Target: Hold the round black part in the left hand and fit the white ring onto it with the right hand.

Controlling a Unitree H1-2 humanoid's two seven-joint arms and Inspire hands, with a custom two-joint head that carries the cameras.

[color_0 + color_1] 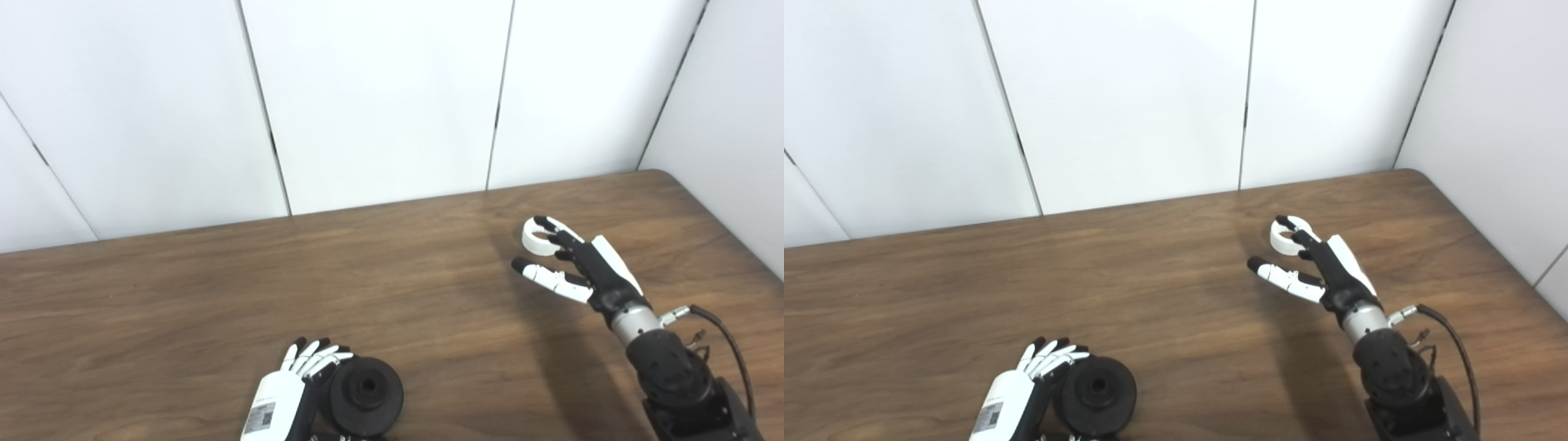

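Note:
The round black part point(366, 396), a disc with a raised hub and a centre hole, sits at the near edge of the table. My left hand point(288, 386) is cupped around its left side, with fingers on the far rim and the thumb tips showing at the near rim. The white ring point(538, 240) lies on the table at the right. My right hand point(579, 266) reaches over it from the near side. Its fingers point(554, 231) hover above the ring, one tip over the hole. The thumb sticks out to the left, apart from the ring.
The brown wooden table point(184, 318) runs to white wall panels at the back and right. The right arm's dark wrist and cable point(710, 324) rise from the lower right corner.

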